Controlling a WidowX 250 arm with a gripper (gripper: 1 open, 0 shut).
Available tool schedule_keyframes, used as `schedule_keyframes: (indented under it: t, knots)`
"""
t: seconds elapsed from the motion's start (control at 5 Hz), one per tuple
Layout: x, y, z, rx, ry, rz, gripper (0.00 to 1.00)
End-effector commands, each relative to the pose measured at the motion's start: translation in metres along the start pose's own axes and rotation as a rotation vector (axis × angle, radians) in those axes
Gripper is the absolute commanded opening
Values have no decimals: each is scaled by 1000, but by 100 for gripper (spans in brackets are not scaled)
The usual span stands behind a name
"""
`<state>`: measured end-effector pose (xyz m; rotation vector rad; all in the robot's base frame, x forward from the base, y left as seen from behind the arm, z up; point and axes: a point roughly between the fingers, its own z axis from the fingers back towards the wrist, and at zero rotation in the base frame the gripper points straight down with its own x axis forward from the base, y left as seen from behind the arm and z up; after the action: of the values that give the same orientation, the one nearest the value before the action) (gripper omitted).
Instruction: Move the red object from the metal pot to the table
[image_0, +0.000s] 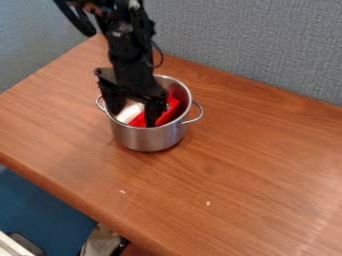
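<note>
While the single camera view looks down across the brown tabletop (254, 170), the arm reaches steeply down into the metal pot (150, 135); the gripper (139, 104) sits inside the rim, its jaws spread apart and, as far as can be made out, with the right finger over the red object (170, 107); whether the pads already touch the piece cannot be told, since the black fingers hide most of it. The red object lies in the pot, parts of it showing between the jaws and at the right of the gripper, with a pale patch of the pot's floor visible to the left; nothing is lifted yet. The pot stands upright near the back left of the tabletop, one loop handle (197, 116) showing at its right side.

Judged from its look, the red object is a small, stiff plastic block: light, hard and rather smooth, so it should not deform but may slip or tip if pinched near an end. The safer hold seems across its narrow width near the middle of its length; the shiny pot is light enough to shift if a finger catches the wall on the way out, so a straight lift appears wise before carrying to bare wood.
</note>
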<state>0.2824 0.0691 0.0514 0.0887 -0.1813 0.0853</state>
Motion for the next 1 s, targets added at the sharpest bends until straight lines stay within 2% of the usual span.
schedule_keyframes:
  t: [0.0, 0.4, 0.6, 0.8]
  knots:
    - [0, -3, 14, 44, -52, -18, 100]
    - [-1, -3, -9, 127, 25, 145, 100]
    - [-1, 3, -16, 149, 43, 227, 100]
    - [-3, 10, -22, 170, 60, 306, 0]
